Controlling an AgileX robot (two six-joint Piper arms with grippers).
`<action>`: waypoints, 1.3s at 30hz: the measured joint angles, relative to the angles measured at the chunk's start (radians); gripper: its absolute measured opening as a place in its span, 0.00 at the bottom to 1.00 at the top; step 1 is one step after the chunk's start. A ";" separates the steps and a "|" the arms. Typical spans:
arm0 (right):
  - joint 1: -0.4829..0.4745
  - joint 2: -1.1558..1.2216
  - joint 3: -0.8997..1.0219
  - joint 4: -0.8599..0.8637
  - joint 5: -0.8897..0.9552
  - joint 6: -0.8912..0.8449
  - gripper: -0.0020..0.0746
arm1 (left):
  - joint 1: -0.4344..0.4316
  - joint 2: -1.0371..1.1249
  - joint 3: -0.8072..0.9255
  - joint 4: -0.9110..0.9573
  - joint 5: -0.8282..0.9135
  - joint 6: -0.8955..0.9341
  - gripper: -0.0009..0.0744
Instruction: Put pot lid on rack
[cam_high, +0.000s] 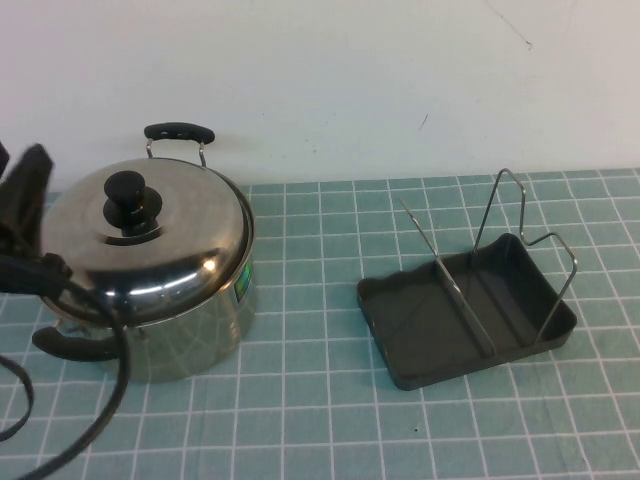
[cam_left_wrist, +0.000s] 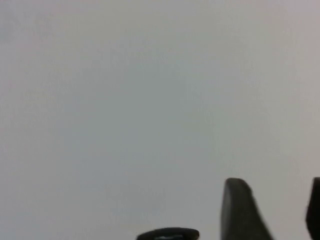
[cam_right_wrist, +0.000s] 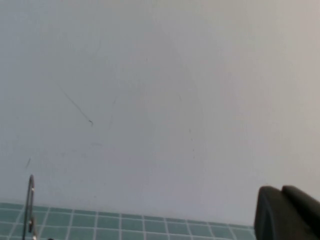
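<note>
The pot lid (cam_high: 150, 240), shiny domed steel with a black knob (cam_high: 128, 192), sits on the steel pot (cam_high: 190, 335) at the left of the table. The rack (cam_high: 440, 320), a black tray with upright silver wires, stands empty at the right. My left gripper (cam_high: 15, 172) is open and empty at the far left edge, just left of the lid and not touching it. In the left wrist view its gripper (cam_left_wrist: 272, 200) shows against the white wall, with a black pot handle (cam_left_wrist: 167, 234) below. My right gripper (cam_right_wrist: 281, 192) is shut and empty; it is out of the high view.
A green tiled mat (cam_high: 330, 420) covers the table in front of a white wall (cam_high: 350, 80). The left arm's black cable (cam_high: 95, 420) loops in front of the pot. A rack wire (cam_right_wrist: 31, 200) shows in the right wrist view.
</note>
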 joint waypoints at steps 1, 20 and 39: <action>0.000 0.000 0.000 0.023 0.003 0.007 0.02 | 0.000 0.045 -0.002 0.011 -0.029 -0.010 0.44; 0.000 0.000 0.000 0.096 0.097 0.023 0.02 | 0.000 0.511 -0.297 0.179 0.095 -0.032 0.89; 0.000 0.000 0.000 0.096 0.103 0.025 0.02 | -0.006 0.567 -0.302 0.232 0.064 0.018 0.46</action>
